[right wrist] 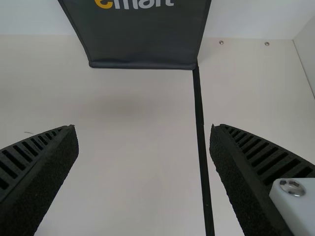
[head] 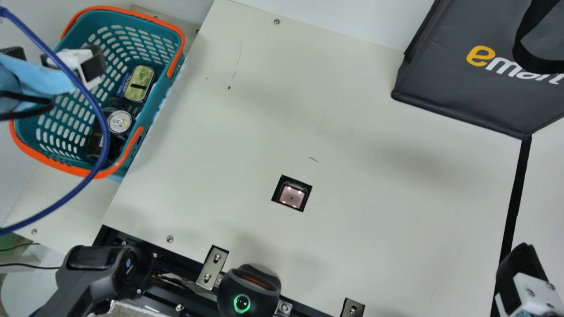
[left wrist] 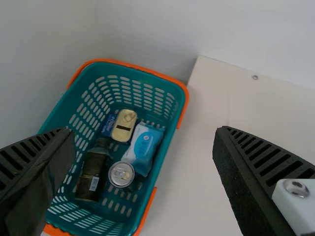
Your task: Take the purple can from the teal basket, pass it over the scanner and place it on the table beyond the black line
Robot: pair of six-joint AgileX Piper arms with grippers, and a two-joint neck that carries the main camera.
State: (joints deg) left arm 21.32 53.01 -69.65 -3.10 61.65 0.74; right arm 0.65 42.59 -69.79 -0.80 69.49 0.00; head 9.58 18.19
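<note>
- Purple can (head: 119,122): I take it for the round silver-topped drink, at 5 o'clock inside the basket (head: 94,21).
- My left gripper (left wrist: 141,133) is open and empty above the basket; my right gripper (right wrist: 142,129) is open and empty too.
- Coming down off-centre, I could hit the bottle (left wrist: 92,174) or packet (left wrist: 143,147) crowding it, spoiling the grip.
</note>
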